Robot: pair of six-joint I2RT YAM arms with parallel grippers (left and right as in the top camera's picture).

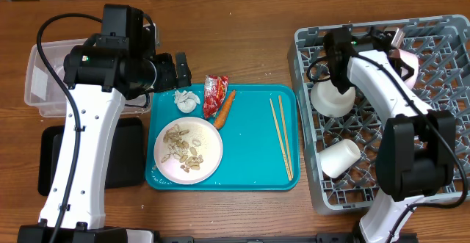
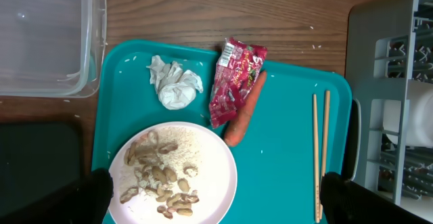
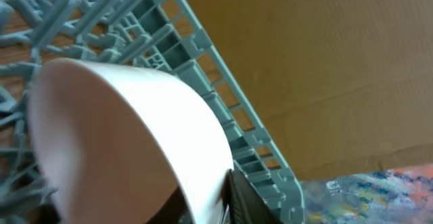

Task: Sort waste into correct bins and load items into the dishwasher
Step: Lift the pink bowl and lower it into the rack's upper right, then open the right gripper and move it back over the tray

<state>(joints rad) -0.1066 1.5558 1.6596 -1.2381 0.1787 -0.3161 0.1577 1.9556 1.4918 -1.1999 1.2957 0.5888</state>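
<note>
Plate (image 1: pixel 211 142) of beige scraps (image 1: pixel 182 149): near-left on teal tray (image 1: pixel 253 151). Left gripper (image 2: pixel 216 178) over tray, jaws wide, probably readying for the tissue (image 2: pixel 177 85). Rack (image 1: pixel 302 111) right of tray. Right gripper (image 1: pixel 396 48) at pink bowl (image 3: pixel 122 136), likely racking it; jaws nearly closed, cannot tell whether opening or closing.

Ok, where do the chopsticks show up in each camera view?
Overhead: chopsticks lie on the right side of the teal tray.
Left wrist: chopsticks at lower right, on the tray.
Right wrist: not in it.
Shared landmark: grey dish rack.
</note>
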